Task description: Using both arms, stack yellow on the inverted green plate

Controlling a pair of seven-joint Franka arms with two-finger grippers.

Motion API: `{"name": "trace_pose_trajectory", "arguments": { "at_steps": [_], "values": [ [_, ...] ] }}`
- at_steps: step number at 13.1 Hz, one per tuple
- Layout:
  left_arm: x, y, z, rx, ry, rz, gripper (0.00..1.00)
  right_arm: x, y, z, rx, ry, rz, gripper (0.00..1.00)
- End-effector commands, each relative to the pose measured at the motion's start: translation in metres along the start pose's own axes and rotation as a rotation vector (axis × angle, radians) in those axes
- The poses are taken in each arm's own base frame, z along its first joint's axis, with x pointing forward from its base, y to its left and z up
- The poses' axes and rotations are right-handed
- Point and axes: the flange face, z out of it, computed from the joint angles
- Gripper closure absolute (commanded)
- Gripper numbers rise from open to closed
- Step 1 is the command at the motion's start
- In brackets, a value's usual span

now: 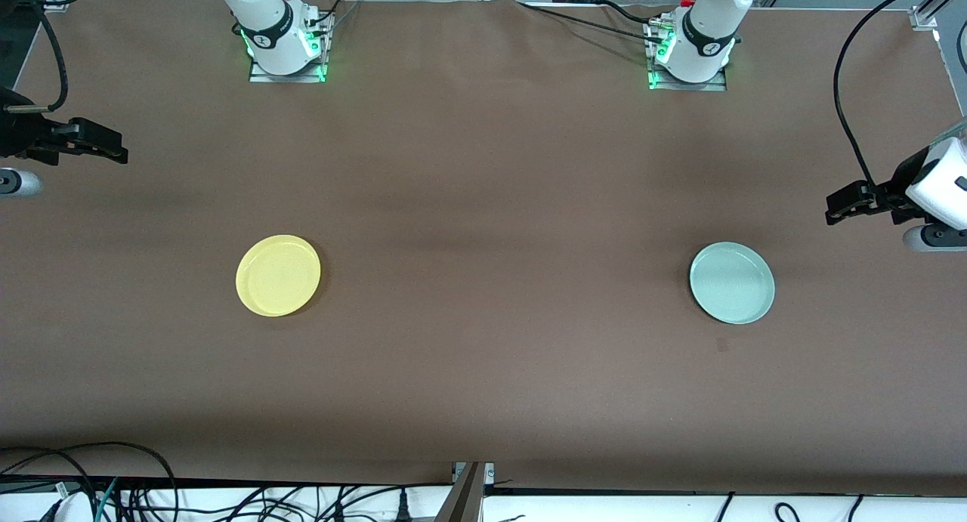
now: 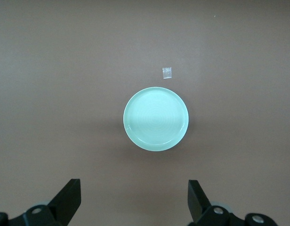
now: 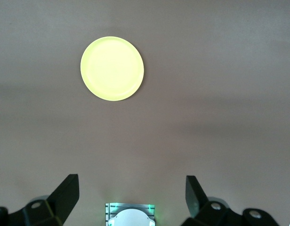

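While the yellow plate [image 1: 278, 275] and green plate [image 1: 732, 282], seemingly upright, lie well apart, the left gripper [image 2: 134, 200] and right gripper [image 3: 132, 197] hover wide open, empty.

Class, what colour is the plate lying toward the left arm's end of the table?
Pale mint green plate, plain; clearest in the left wrist view.

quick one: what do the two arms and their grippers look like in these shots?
Both arms are white with black joint bands, on metal base plates lit green. Black cables loop to each wrist. The left gripper and right gripper are black, two-fingered, with flat tapered fingers; silver screws show on the finger mounts in the wrist views.
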Motion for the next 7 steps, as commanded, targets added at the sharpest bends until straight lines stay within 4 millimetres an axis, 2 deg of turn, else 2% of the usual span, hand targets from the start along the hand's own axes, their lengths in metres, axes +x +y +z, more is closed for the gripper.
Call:
{"name": "trace_pose_trajectory", "arguments": {
  "at_steps": [1, 7],
  "values": [
    [-0.0210, 0.0050, -0.0004, -0.049, -0.021, -0.034, 0.00, 0.0000, 0.0025, -0.0046, 0.014, 0.007, -0.008, 0.00],
    [-0.0227, 0.0041, -0.0081, -0.057, -0.008, -0.050, 0.00, 0.0000, 0.0043, -0.0047, 0.015, 0.008, -0.003, 0.00]
  ]
}}
